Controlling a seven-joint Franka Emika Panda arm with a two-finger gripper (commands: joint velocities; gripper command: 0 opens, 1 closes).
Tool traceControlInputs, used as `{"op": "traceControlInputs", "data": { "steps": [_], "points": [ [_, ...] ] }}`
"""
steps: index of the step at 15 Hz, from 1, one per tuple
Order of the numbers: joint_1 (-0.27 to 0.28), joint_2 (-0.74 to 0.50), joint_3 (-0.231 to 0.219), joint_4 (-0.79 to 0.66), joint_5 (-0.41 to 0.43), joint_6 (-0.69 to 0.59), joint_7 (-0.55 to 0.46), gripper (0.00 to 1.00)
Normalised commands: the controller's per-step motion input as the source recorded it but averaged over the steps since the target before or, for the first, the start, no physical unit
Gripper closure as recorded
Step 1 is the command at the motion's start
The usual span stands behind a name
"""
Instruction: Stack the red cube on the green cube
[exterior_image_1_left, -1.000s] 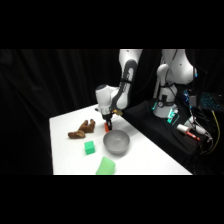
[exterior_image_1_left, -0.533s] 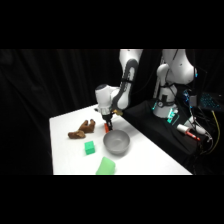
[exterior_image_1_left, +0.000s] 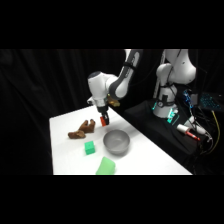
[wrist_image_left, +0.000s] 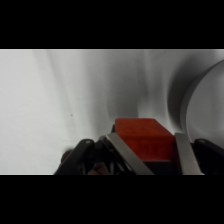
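The red cube (wrist_image_left: 142, 137) is clamped between my two metal fingers (wrist_image_left: 122, 155), lifted above the white table; from the side it shows as a small red-orange spot (exterior_image_1_left: 104, 120) under my gripper (exterior_image_1_left: 104, 118). The gripper hangs just behind the grey bowl (exterior_image_1_left: 116, 142) and to the right of the brown toy. The green cube (exterior_image_1_left: 89, 147) rests on the table in front and to the left of the gripper, apart from it. It is out of the wrist view.
A brown lumpy toy (exterior_image_1_left: 84, 129) lies left of the gripper. The bowl's rim (wrist_image_left: 202, 100) curves in at the wrist view's right edge. A larger light green slanted block (exterior_image_1_left: 105, 166) sits near the table's front edge. Cables and equipment lie off the table at right.
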Motion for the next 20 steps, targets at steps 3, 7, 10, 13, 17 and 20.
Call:
{"op": "traceControlInputs", "data": {
  "steps": [3,7,10,13,17,20],
  "points": [
    [0.040,-0.08,0.061,0.29,-0.104,-0.33,-0.04,0.68],
    [0.053,0.10,0.088,0.35,-0.050,-0.15,-0.06,0.68],
    [0.059,0.20,0.060,0.43,-0.044,-0.15,-0.06,0.68],
    [0.049,0.26,0.042,0.50,-0.041,-0.19,-0.08,0.68],
    [0.020,0.29,0.036,0.51,-0.005,-0.20,-0.12,0.68],
    [0.017,0.29,0.037,0.44,0.024,-0.16,-0.13,0.68]
  ]
}}
